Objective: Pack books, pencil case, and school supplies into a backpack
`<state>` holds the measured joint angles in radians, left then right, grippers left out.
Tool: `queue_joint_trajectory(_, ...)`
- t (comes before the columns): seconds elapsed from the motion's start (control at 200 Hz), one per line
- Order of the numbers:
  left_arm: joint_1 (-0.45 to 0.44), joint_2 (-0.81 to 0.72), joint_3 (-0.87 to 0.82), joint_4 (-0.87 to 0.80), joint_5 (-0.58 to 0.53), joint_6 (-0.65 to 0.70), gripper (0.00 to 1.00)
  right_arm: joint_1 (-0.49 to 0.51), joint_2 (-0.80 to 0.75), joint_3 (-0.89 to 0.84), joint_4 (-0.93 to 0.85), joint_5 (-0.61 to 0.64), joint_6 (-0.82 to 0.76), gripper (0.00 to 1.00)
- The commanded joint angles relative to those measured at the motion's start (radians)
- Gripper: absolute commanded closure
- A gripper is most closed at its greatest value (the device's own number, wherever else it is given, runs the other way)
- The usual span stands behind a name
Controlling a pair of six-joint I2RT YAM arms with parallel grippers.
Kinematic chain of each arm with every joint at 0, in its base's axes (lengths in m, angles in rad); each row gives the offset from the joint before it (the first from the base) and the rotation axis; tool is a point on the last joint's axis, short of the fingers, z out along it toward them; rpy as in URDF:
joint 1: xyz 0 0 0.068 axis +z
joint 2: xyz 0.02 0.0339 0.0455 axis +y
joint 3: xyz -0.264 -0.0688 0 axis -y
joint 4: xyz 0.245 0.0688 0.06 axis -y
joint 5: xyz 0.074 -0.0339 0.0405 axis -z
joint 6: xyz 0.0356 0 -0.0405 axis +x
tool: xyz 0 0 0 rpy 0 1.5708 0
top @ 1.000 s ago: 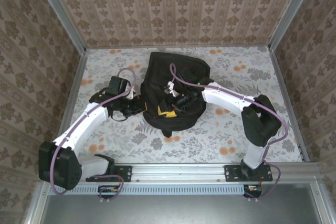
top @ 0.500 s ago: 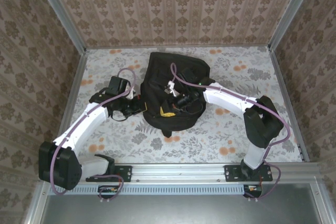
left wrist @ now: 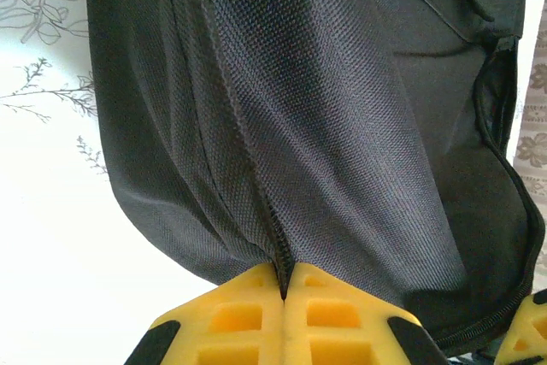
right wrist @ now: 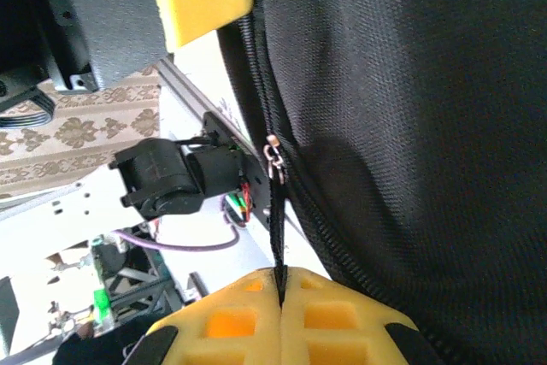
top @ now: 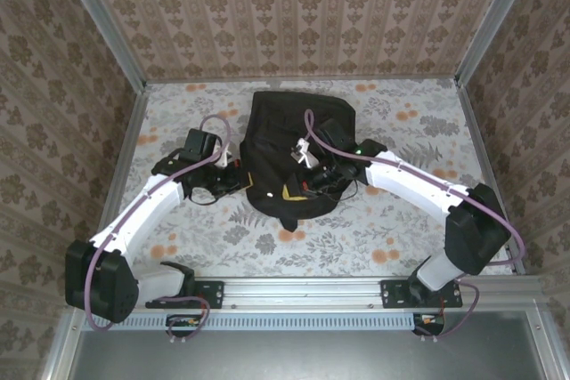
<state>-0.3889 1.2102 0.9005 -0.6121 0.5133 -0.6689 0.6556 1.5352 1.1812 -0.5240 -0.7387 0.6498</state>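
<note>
2 grippers clamp the large black fabric backpack (top: 287, 144) mid-table: left gripper (left wrist: 284, 295) pinches a side fold (left wrist: 256, 177), right gripper (right wrist: 280, 284) the zip pull cord (right wrist: 275, 228), its zip track (right wrist: 259, 83) running straight ahead.

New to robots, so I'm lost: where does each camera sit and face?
Top external: above, behind the bases, looking down at both arms and the large black fabric backpack.
Left wrist: on that arm, facing the left gripper pinching backpack fabric.
Right wrist: likewise, the right gripper pinching a zip cord.
Shared: all show the backpack.
</note>
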Motion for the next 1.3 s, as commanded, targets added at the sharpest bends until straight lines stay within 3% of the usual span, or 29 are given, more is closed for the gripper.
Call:
queue_joint_trajectory(0.0,0.017,-0.014,-0.008,0.018,-0.082,-0.017,1.00,-0.002,-0.086,-0.033,-0.099,0.074,-0.036,1.00)
queue_joint_trajectory(0.305,0.020,-0.015,-0.036,0.023,-0.113,-0.024,1.00,-0.007,-0.218,-0.076,-0.132,0.241,-0.061,1.00)
queue_joint_trajectory(0.53,0.014,-0.008,-0.049,0.031,-0.114,-0.026,1.00,-0.007,-0.250,-0.131,-0.104,0.233,-0.040,1.00)
queue_joint_trajectory(0.9,0.022,-0.012,-0.039,-0.028,-0.207,0.004,1.00,-0.061,-0.301,-0.193,-0.148,0.280,-0.087,1.00)
queue_joint_trajectory(1.105,0.025,-0.003,-0.014,-0.041,-0.192,0.014,1.00,-0.071,-0.313,-0.244,-0.034,0.208,-0.004,1.00)
queue_joint_trajectory(1.195,0.008,0.011,0.026,-0.081,-0.159,0.015,0.76,-0.051,-0.301,-0.262,0.074,0.173,0.079,1.00)
queue_joint_trajectory(1.295,-0.009,-0.017,0.050,-0.129,-0.132,-0.012,0.61,-0.011,-0.289,-0.254,0.140,0.180,0.150,1.00)
